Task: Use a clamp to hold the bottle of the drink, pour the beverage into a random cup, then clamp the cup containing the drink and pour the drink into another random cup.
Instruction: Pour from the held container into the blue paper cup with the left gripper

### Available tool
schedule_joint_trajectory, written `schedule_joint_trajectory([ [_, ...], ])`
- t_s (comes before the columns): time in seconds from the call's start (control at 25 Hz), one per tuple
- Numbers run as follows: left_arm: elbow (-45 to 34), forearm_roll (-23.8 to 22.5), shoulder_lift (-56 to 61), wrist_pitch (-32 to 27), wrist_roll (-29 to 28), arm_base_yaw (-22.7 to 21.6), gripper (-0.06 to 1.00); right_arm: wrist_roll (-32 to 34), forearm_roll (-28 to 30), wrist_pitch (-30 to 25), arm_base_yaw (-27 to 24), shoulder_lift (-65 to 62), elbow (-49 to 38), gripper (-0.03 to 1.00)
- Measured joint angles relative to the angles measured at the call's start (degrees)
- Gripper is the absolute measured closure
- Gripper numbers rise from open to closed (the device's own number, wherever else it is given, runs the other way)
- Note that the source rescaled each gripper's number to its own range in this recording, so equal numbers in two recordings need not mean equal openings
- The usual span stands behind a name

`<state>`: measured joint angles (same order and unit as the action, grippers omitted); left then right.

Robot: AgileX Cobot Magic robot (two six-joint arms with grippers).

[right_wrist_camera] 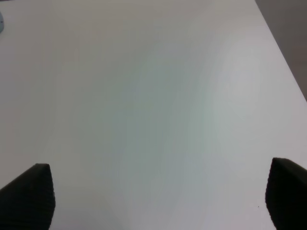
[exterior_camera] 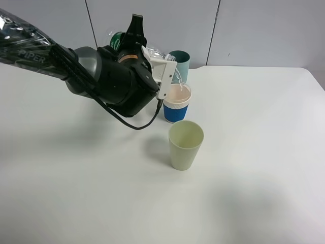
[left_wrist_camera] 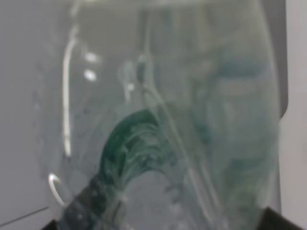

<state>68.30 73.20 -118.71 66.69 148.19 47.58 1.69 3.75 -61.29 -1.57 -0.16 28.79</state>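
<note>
The left end effector [exterior_camera: 133,36] is clenched on the bottle [exterior_camera: 152,53], which lies tipped close to level, its long axis running from the green-labelled body at the left of the high view to its open mouth at the right. That mouth hangs just above the far rim of the blue-banded cup [exterior_camera: 177,104], so the cup sits directly below and slightly toward the camera from it. A thin arc of the beverage [exterior_camera: 179,80] falls from the mouth into the cup's pinkish-cream inside. In the left wrist view the clear bottle wall [left_wrist_camera: 158,120] fills the picture, blurred, with a green swirl behind it.

The pale green cup [exterior_camera: 186,145] stands upright just in front of the blue-banded cup, apart from it; a teal cup [exterior_camera: 181,62] stands just behind. The left arm is the nearer one. The right end effector [right_wrist_camera: 158,196] hangs released over bare desk [exterior_camera: 254,152], out of the high view, holding nothing
</note>
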Motion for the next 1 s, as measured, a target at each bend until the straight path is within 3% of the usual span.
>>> schedule_joint_trajectory([
  [1.0, 0.00, -2.82, 0.00, 0.41, 1.52, 0.00, 0.93, 0.00, 0.00, 0.00, 0.00, 0.00, 0.00, 0.36],
])
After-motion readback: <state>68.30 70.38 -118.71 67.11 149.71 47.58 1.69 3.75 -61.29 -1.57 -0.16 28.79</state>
